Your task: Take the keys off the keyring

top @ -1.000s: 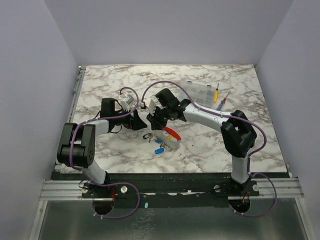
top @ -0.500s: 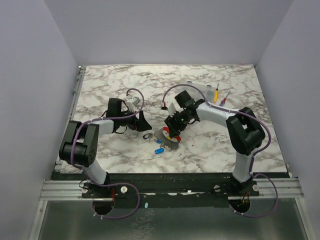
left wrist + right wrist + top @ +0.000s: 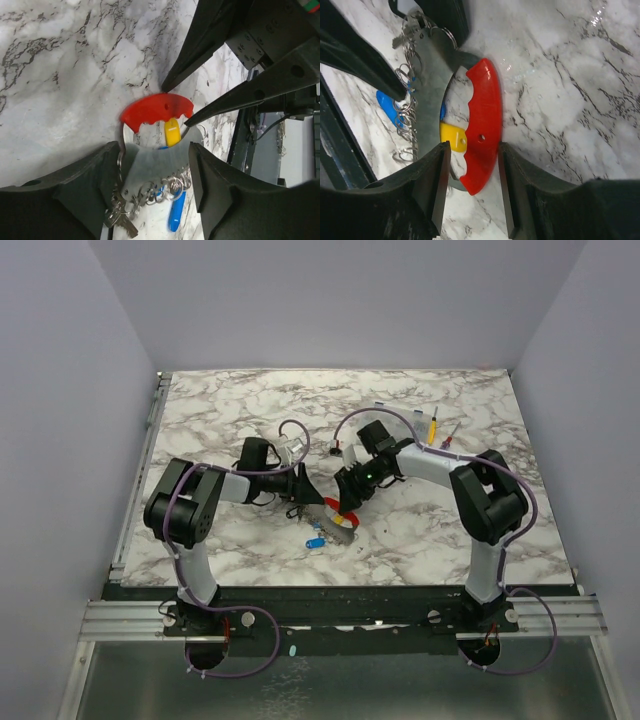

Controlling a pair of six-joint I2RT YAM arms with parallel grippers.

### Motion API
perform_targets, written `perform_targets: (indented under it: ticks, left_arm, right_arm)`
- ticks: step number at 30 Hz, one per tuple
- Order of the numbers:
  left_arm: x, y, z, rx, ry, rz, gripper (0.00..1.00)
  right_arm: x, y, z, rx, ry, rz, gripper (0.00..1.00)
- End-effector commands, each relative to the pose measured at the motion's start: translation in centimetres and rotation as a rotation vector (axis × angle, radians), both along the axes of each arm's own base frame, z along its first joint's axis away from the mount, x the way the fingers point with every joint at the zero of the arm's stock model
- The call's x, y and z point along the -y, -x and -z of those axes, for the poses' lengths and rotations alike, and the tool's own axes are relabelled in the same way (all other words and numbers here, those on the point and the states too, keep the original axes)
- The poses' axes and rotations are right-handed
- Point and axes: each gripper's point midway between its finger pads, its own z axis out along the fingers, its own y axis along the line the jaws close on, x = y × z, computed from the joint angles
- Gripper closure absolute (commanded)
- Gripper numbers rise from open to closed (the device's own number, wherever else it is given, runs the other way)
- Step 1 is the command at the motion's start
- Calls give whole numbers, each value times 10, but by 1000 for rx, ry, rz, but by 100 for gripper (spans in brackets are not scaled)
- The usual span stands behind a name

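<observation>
The keyring [image 3: 340,521] is a grey metal plate [image 3: 155,162] with a red handle [image 3: 485,125], lying mid-table. Small wire rings along its edge carry the keys [image 3: 119,217], which also show as a silvery bunch of keys [image 3: 411,25] in the right wrist view, plus a blue tag [image 3: 176,220] and a yellow tag [image 3: 451,138]. My left gripper [image 3: 156,150] straddles the grey plate with both fingers against its edges. My right gripper [image 3: 473,147] stands open around the red handle, with a gap on the yellow-tag side. In the top view my left gripper [image 3: 312,502] and right gripper [image 3: 348,502] face each other over the keyring.
A clear plastic box [image 3: 400,420] sits at the back right. Beside it lie a yellow-handled screwdriver [image 3: 432,426] and a blue-handled one [image 3: 447,440]. The blue tag [image 3: 316,540] on the keyring rests on the marble.
My left gripper has moved right onto the keyring and its jaws have narrowed around the grey plate. My right gripper has opened, shifted right and settled over the red handle.
</observation>
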Motion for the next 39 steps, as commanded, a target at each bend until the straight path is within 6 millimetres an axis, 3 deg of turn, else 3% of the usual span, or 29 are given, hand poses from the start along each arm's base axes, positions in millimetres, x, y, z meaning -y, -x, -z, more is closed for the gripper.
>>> perform_targets:
  ticks: [1, 4, 8, 15, 22, 24, 26, 30, 34, 39]
  left_arm:
    - [1, 25, 29, -217, 24, -41, 40]
    - [7, 23, 17, -216, 97, -44, 50]
    - [14, 27, 16, -206, 108, -26, 69]
    - [11, 20, 11, -145, 97, -50, 100]
    - [8, 21, 1, -82, 77, -36, 100]
    - [9, 19, -10, -38, 79, -20, 100]
    - [10, 17, -22, 17, 80, -5, 100]
    - [14, 20, -38, 99, 61, 47, 100]
    - [17, 26, -42, 135, 50, 81, 100]
    - [16, 26, -46, 169, 41, 80, 100]
  right_arm:
    - [1, 16, 36, -106, 27, 11, 49]
    - [-3, 13, 39, -108, 9, 21, 52]
    - [-8, 10, 36, -105, -15, 26, 53]
    - [-7, 8, 12, -109, -91, 23, 48]
    - [9, 8, -10, -87, -160, 16, 40]
    - [10, 11, -18, -70, -190, 3, 34]
    - [9, 14, -23, -56, -221, -20, 21]
    - [4, 16, -30, -60, -331, -94, 15]
    - [-6, 23, -32, -102, -450, -175, 15]
    - [-12, 36, -44, -163, -562, -222, 30]
